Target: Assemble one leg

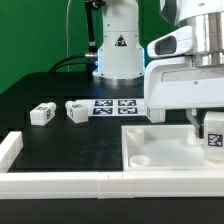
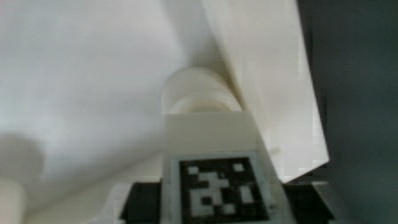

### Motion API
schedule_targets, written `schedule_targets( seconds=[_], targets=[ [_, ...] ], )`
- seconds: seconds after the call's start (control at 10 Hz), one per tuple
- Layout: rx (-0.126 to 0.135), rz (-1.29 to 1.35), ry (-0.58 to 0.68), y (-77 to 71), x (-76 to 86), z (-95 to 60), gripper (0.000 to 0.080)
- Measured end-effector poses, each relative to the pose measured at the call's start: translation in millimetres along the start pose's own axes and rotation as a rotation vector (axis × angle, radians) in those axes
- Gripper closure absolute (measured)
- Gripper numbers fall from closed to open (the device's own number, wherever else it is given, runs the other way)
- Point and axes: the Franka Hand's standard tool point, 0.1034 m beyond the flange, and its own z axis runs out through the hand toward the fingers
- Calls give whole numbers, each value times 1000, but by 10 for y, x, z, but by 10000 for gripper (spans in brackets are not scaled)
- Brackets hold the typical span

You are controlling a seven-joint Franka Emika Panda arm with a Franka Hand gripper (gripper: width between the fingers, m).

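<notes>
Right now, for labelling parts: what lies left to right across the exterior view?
Left leg → next leg → marker board → held leg.

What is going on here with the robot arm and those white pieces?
The arm's pincer grips one white leg by its tagged end and holds it over the large white tray-like piece, near its raised rim. Whether the leg touches the tray yet, I cannot tell. On the black table, at the exterior view's left, lie two more legs, loose, next to the marker board.
</notes>
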Motion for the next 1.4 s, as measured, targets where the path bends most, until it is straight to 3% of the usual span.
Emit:
schedule_targets(
  seconds=[0.5, 0.8, 0.9, 1.0, 1.1, 1.4],
  targets=[
    [13, 510, -4, 9, -24, 8, 508],
    [16, 485, -6, 10, -25, 9, 508],
    [17, 482, -6, 2, -31, 8, 346],
    [17, 398, -5, -20, -46, 7, 346],
    [15, 235, -3, -18, -47, 8, 189],
    [-5, -210, -26, -64, -72, 7, 152]
  ],
)
